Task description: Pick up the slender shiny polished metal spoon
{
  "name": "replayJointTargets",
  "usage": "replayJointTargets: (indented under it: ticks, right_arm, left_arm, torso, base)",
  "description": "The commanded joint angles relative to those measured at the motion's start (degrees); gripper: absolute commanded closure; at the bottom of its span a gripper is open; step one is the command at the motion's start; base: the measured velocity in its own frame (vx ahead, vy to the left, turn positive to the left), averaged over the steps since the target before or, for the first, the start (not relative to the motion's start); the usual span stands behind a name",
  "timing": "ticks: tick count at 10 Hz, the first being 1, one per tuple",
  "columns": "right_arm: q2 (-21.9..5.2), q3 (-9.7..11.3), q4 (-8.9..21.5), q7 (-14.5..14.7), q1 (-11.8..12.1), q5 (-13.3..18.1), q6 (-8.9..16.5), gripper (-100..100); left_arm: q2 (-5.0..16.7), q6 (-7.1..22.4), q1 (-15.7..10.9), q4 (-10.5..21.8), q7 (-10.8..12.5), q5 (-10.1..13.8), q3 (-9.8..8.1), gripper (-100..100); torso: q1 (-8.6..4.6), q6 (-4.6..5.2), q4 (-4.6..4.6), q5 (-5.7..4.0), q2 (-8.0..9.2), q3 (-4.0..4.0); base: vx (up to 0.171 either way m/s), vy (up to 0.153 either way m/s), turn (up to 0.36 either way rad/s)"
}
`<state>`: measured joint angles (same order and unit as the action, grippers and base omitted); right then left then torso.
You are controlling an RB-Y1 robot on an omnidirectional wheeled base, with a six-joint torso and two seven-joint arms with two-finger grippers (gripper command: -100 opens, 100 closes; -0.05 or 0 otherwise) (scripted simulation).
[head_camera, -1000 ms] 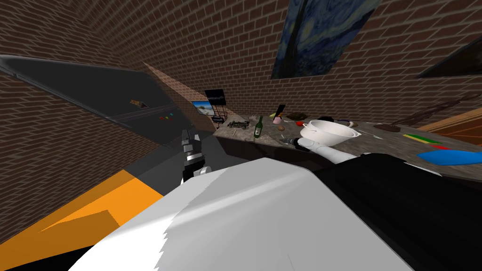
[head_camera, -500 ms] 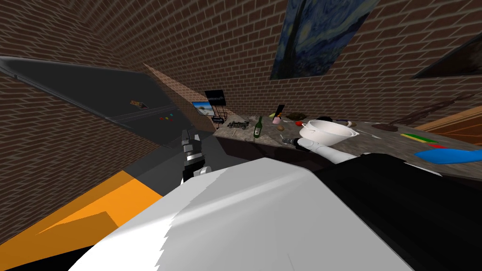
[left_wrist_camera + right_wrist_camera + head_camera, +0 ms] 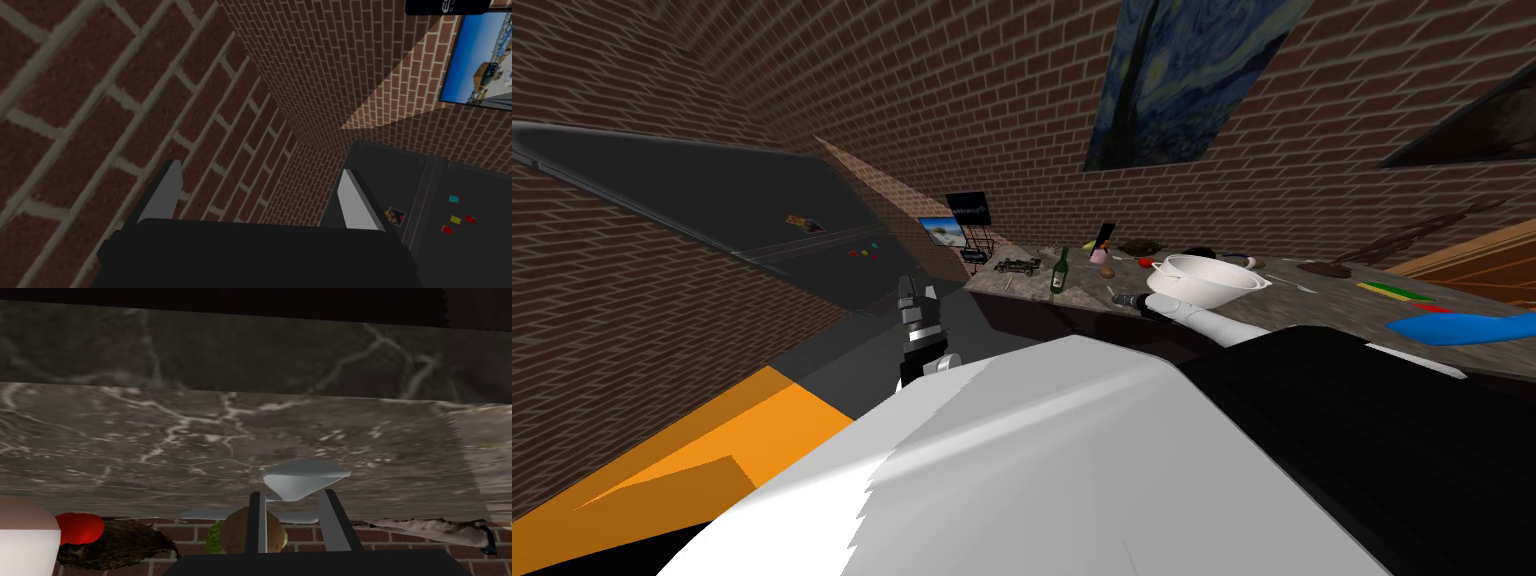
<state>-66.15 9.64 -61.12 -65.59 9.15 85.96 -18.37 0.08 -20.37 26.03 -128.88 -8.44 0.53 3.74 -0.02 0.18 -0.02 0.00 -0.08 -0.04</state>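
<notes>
Where the spoon sits: the light grey spoon [image 3: 305, 478] has its bowl just past the tips of the right gripper [image 3: 291, 495], above the marbled counter [image 3: 150, 438], and its thin neck runs down into the gap between the fingers.
Right fingers: drawn in to a narrow gap, far tighter than their open stance, and closed on the spoon's neck as far as I can judge.
Left gripper [image 3: 260, 167]: fingers wide apart with nothing between them, out to my left and well apart from the counter.
Risk, slip: the hold looks to be on a thin, smooth part near the bowl end, so the spoon could pivot or slide out between the blades if the lift is quick or tilted.
Risk, neighbours: a brown round thing [image 3: 235, 533] lies just beyond the fingers and a red one [image 3: 80, 527] is off to one side, so a low or sideways pull could nudge either.
Risk, bowl: the big white bowl [image 3: 1209, 280] stands right beside my right forearm, and a swing that way could knock it.
Right wrist view gives: the finger gap, the spoon's shape and the clutter just beyond the fingers.
Head view adds: the counter's layout, with the bowl by the forearm and a green bottle [image 3: 1059, 270] nearby. At that range the spoon is too small to make out.
</notes>
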Motion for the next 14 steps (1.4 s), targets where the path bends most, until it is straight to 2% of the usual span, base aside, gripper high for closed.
replayJointTargets:
  ticks: [1,3,4,7,8,11,12,14]
  right_arm:
    - [-0.57,0.39,-0.45,2.86,0.65,-2.86,0.25,100]
    - [-0.57,0.39,-0.45,5.01,0.65,-5.22,0.25,100]
    - [-1.97,1.19,-1.73,7.51,2.28,-7.57,0.77,100]
    - [-1.97,1.19,-1.73,11.26,2.28,-12.47,0.77,100]
    - [-3.36,1.98,-3.02,13.51,3.91,-14.33,1.29,100]
    - [-3.36,1.98,-3.02,17.51,3.91,-19.58,1.29,100]
    - [-4.75,2.78,-4.31,19.47,5.54,-21.24,1.81,100]
    - [-4.75,2.78,-4.31,22.97,5.54,-24.80,1.81,100]
  left_arm:
    - [0.00,0.00,0.00,0.00,0.00,0.00,0.00,0]
    - [0.00,0.00,-0.01,0.00,0.00,0.00,0.00,0]
    - [0.00,0.00,-0.01,0.00,0.00,0.00,0.00,0]
    - [0.00,0.00,-0.01,0.00,0.00,0.00,0.00,0]
    - [0.00,0.00,-0.01,0.00,0.00,0.00,0.00,0]
    - [0.00,0.00,-0.01,0.00,0.00,0.00,0.00,0]
    - [0.00,0.00,-0.01,0.00,0.00,0.00,0.00,0]
    - [0.00,0.00,0.00,0.00,0.00,0.00,0.00,0]
  torso:
    - [0.00,0.00,0.00,0.00,0.00,0.00]
    - [0.00,-0.15,0.00,-0.02,-0.06,-0.04]
    - [-0.02,-0.16,0.01,-0.03,0.01,0.00]
    - [0.00,-0.17,0.00,-0.02,-0.05,-0.03]
    - [-0.02,-0.17,0.02,-0.04,0.05,0.02]
    - [-0.01,-0.17,0.01,-0.03,-0.01,-0.01]
    - [0.00,-0.19,0.02,-0.03,0.03,0.01]
    - [0.04,-0.10,-0.02,-0.01,-0.08,-0.05]
  base:
    - [0.080,0.016,-0.109]
    - [0.026,0.001,0.007]
    - [0.060,0.007,-0.115]
    - [0.039,0.007,-0.031]
    - [0.049,0.008,-0.115]
    - [0.035,0.007,-0.032]
    - [0.061,0.018,-0.111]
    - [0.055,0.017,-0.063]
